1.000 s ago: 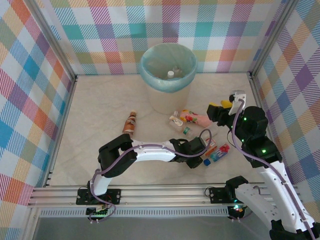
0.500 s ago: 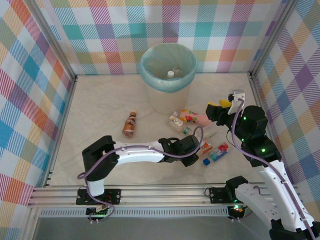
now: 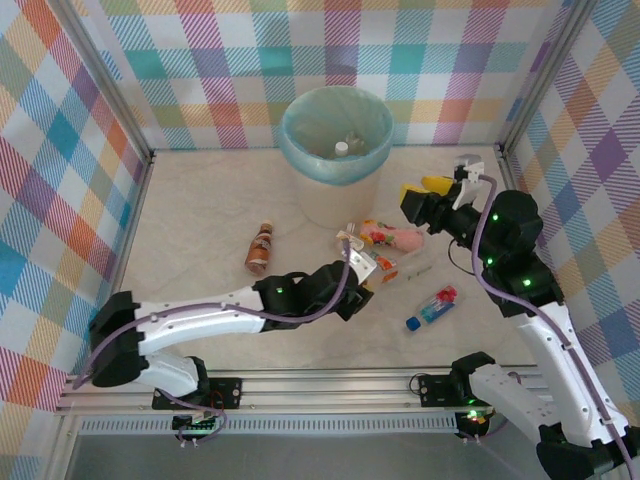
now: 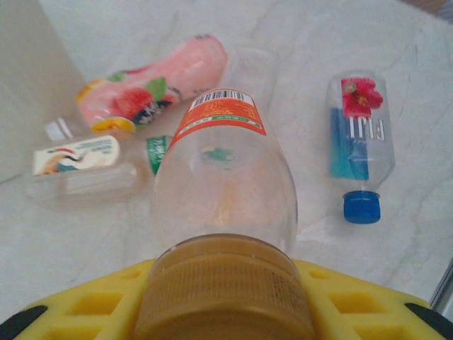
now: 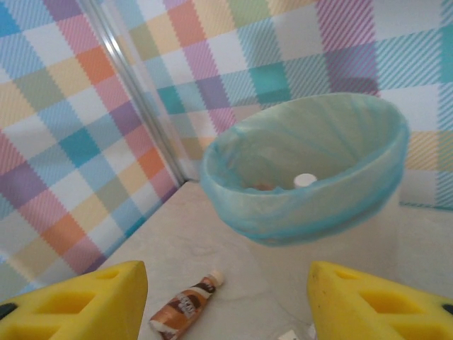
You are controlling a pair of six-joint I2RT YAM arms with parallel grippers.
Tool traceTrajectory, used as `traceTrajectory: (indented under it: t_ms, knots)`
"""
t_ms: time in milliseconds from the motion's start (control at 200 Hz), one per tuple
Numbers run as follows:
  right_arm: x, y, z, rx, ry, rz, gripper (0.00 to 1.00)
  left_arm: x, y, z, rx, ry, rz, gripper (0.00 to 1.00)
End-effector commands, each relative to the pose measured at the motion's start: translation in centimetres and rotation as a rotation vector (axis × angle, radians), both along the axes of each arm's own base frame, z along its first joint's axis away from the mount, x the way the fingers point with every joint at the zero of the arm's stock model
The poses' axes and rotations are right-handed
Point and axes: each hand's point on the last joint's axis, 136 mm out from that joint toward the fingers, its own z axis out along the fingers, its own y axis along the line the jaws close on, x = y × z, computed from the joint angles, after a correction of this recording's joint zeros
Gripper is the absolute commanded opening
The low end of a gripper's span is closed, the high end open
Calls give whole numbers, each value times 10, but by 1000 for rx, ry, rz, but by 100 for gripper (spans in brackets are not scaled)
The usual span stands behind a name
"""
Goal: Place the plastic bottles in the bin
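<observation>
Clamping a ribbed tan cap (image 4: pixel 225 280), left claw (image 4: pixel 225 301) holds clear rounded bottle (image 4: pixel 225 188)

Clear, glossy plastic bottles (image 4: pixel 225 177); thin translucent teal film bin liner (image 5: pixel 311 205); smooth marble-patterned table (image 3: pixel 200 210); matt yellow plastic fingers (image 4: pixel 354 297); brushed metal rails (image 3: pixel 300 385).

The left jaws hold an orange-labelled bottle (image 3: pixel 380 267) near the bin (image 3: pixel 335 200).

Teal-lined cream bin (image 3: pixel 332 203), brown bottle (image 3: pixel 260 248), pink bottle (image 4: pixel 156 88), orange-labelled clear bottle (image 4: pixel 225 170), blue-capped bottle (image 4: pixel 357 142), pastel plaid walls (image 3: pixel 220 60)
</observation>
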Motion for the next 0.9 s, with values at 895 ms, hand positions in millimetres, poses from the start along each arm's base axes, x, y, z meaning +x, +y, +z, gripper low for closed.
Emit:
traceTrajectory:
  t_ms: [895]
  knots:
    - [-4, 73, -6, 277, 301, 442, 71, -4, 105, 130, -657, -267, 127, 36]
